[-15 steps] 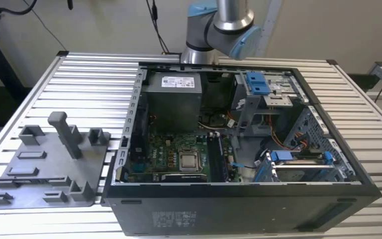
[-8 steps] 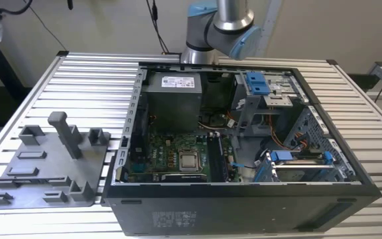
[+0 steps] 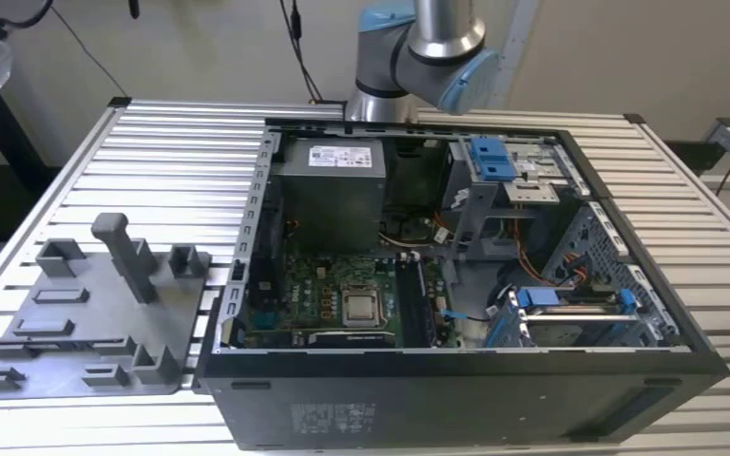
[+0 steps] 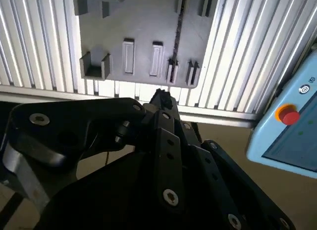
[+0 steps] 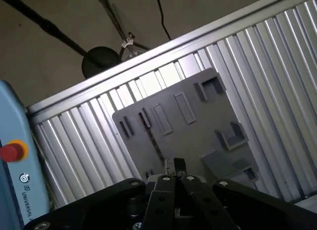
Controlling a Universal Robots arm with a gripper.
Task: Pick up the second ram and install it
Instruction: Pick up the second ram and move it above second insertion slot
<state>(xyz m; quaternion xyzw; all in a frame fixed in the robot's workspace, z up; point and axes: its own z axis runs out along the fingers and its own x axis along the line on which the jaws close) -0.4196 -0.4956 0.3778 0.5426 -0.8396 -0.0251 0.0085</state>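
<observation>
The black claw, its slim fingertips pinched together, hangs above a matte grey fixture plate with upright pegs. There the second ram, a thin dark strip, stands on edge. In the exterior view the plate lies at eight o'clock of the open computer case on a ribbed metal table.
</observation>
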